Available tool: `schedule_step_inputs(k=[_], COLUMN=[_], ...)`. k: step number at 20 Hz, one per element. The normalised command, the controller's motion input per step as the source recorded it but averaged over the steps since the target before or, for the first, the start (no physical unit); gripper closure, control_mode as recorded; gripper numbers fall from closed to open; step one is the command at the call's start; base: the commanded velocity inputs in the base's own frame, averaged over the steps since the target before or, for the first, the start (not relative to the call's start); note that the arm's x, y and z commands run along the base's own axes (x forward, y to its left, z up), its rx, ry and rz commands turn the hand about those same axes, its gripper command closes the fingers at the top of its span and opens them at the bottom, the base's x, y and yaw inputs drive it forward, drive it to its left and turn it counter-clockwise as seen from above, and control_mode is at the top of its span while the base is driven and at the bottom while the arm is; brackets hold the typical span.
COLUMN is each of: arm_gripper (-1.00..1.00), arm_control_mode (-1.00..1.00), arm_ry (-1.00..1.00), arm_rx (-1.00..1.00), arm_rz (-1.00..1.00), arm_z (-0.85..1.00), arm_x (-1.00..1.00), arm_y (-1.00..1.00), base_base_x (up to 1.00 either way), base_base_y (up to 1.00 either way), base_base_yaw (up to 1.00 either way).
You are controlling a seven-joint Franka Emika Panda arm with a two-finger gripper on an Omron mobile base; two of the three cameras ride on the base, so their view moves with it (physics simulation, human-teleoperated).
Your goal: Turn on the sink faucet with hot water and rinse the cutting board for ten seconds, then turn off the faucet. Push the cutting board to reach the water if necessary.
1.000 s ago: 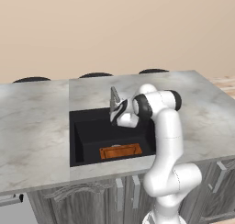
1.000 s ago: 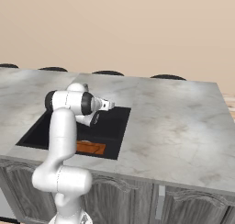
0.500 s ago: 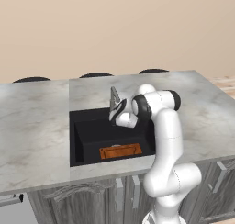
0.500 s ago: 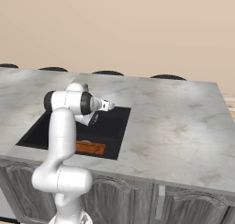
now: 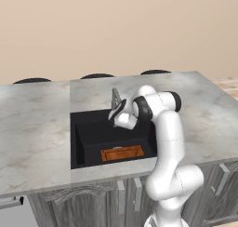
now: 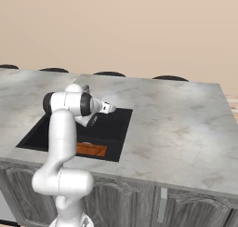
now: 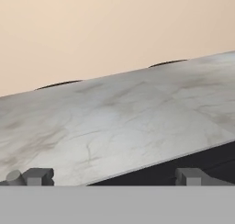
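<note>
Fingers [image 7: 112, 176] spread wide, empty, beside the faucet [image 5: 115, 98] over the sink [image 5: 86, 137].

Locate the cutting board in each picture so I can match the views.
Left base view: cutting board lies flat at the near edge of the sink, below the arm's hand.
Right base view: cutting board at the sink's near edge, partly behind the arm.
Hand view: not in it.
Shared landmark: the black sink.
</note>
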Motion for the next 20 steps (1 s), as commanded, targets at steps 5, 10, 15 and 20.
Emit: schedule_step_inputs(k=[5,10,15,20], arm_gripper=[-1.0,-1.0,-1.0,-1.0], arm_control_mode=[-1.0,-1.0,-1.0,-1.0], arm_ry=[0.0,0.0,0.0,0.0], arm_rx=[0.0,0.0,0.0,0.0], arm_rz=[0.0,0.0,0.0,0.02], arm_z=[0.0,0.0,0.0,0.0], arm_x=[-0.55,-0.6,-0.64,-0.73], arm_y=[-0.62,-0.7,-0.75,-0.8], base_base_x=[0.0,0.0,0.0,0.0], base_base_y=[0.0,0.0,0.0,0.0], base_base_yaw=[0.0,0.0,0.0,0.0])
